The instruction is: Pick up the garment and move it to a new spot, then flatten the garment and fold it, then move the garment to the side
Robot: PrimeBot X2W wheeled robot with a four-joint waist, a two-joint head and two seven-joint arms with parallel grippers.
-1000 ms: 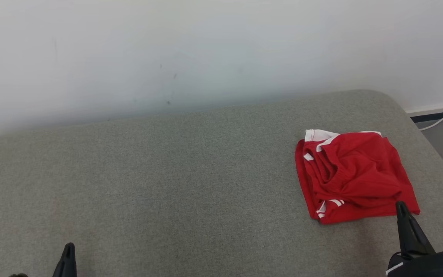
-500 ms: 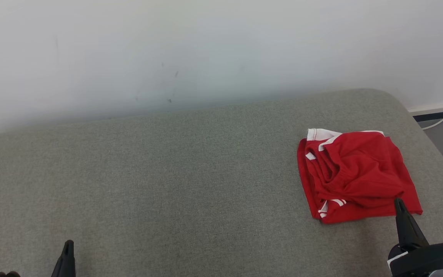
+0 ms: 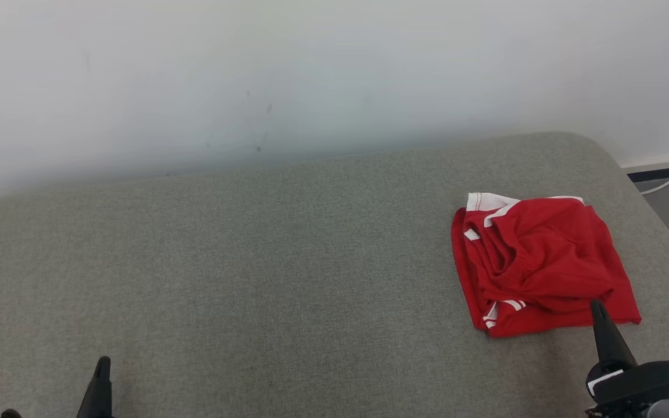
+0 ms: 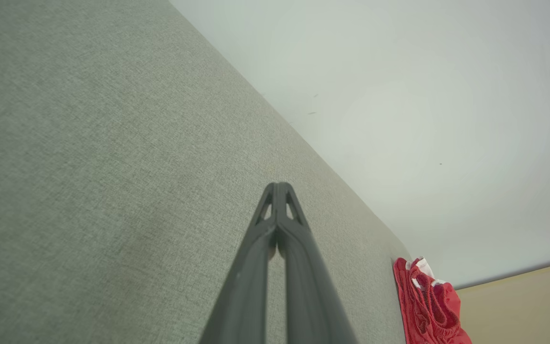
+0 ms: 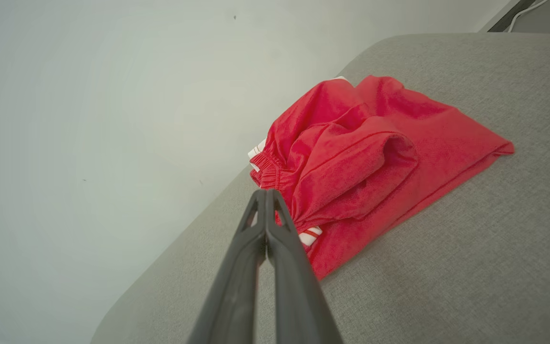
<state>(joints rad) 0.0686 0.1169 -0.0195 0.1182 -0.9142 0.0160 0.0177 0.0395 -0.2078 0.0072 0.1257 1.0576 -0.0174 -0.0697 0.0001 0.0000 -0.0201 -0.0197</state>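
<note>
Holding nothing, jaws shut, the right gripper [image 3: 594,303] is creeping farther over the near edge of the red garment [image 3: 543,255] on the grey cushion [image 3: 253,261], the equally shut left gripper [image 3: 102,361] hanging far left of it.

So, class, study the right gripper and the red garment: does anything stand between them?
Nothing visible does. The right gripper, its fingers shut, points at the near edge of the red garment, with bare grey cushion around them. Whether the tips touch the cloth cannot be told.
</note>
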